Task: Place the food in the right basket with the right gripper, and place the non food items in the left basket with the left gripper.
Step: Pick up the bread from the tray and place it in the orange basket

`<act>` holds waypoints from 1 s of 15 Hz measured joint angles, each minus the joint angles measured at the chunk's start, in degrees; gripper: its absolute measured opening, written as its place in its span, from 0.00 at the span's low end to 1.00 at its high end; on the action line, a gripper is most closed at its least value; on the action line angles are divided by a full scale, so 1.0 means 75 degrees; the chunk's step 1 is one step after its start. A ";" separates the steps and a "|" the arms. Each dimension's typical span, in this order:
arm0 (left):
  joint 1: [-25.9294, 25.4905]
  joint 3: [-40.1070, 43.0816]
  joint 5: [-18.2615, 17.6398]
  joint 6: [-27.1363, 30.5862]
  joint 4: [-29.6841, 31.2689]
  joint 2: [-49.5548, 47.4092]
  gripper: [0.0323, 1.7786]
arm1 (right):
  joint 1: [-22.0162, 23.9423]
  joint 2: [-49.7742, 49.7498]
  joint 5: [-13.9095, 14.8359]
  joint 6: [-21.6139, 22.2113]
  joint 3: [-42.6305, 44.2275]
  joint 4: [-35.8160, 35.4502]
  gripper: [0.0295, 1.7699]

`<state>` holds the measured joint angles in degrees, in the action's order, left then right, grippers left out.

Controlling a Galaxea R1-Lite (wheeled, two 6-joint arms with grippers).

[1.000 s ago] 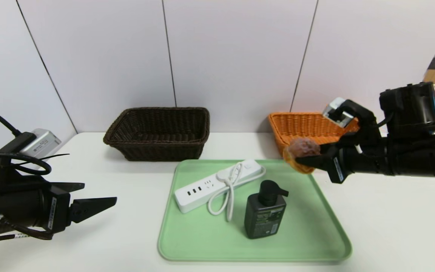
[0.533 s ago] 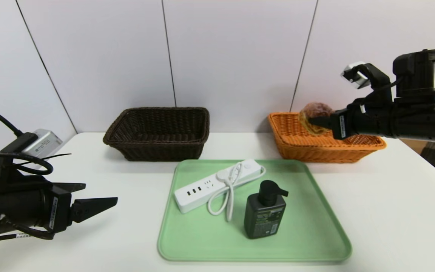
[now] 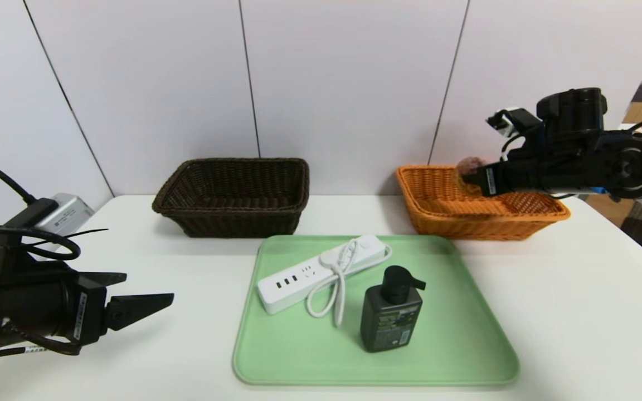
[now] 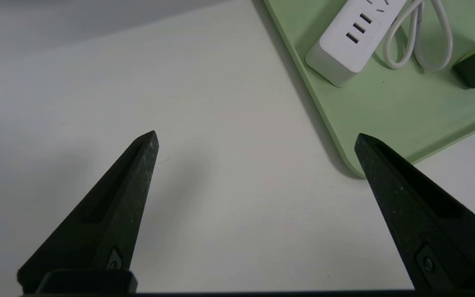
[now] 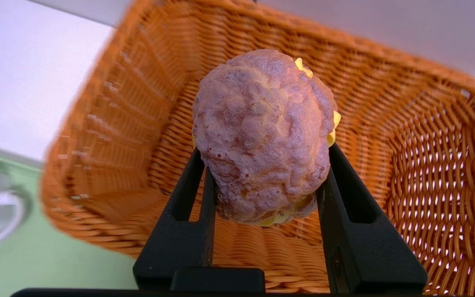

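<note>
Now, from my seat at the controls, I see the left gripper (image 3: 148, 303) parked low at about eight o'clock of the white table (image 3: 577, 312), its two pointed fingers (image 4: 130, 181) spread wide with nothing between them, hovering just off the near left corner of the green tray (image 3: 298, 356). At eleven o'clock sits the left basket (image 3: 232, 195), dark brown wicker against the wall panels, with nothing showing inside it from the head view. In the middle I have the tray, and on it the power strip (image 3: 321, 270) lies slantwise with its white cord (image 3: 332, 289) looped across it. Just beside it, toward five o'clock of the tray's centre, the black pump bottle (image 3: 390, 320) stands with its pump nozzle pointing to the right.

Further over, at one o'clock, stands the right basket (image 3: 438, 214), bright orange. The right gripper (image 3: 468, 179) hangs above its interior, clamped on the food (image 5: 262, 136). The wrist view shows me the bun pinched on both flanks, its cracked pinkish crust facing the camera, clear of the basket floor.
</note>
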<state>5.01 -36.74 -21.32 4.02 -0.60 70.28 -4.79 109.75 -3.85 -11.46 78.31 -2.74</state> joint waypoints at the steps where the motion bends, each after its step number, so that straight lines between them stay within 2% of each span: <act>1: 0.0000 0.0023 0.0010 0.0003 0.0000 0.0000 0.95 | 0.0107 0.0239 0.0023 0.0050 0.0216 0.0260 0.39; 8: 0.0000 0.0133 0.0015 -0.0008 0.0000 0.0029 0.95 | 0.0486 0.1530 0.0036 0.0169 0.1213 0.0545 0.39; 12: 0.0000 0.0213 0.0007 -0.0031 0.0010 0.0029 0.95 | 0.0501 0.1757 0.0026 0.0176 0.1307 0.0629 0.60; 15: 0.0000 0.0213 0.0000 -0.0008 0.0007 0.0029 0.95 | 0.0525 0.1754 0.0015 0.0177 0.1333 0.0714 0.72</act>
<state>5.01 -35.15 -21.32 3.96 -0.55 70.50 -0.85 122.91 -3.74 -10.13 88.31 2.61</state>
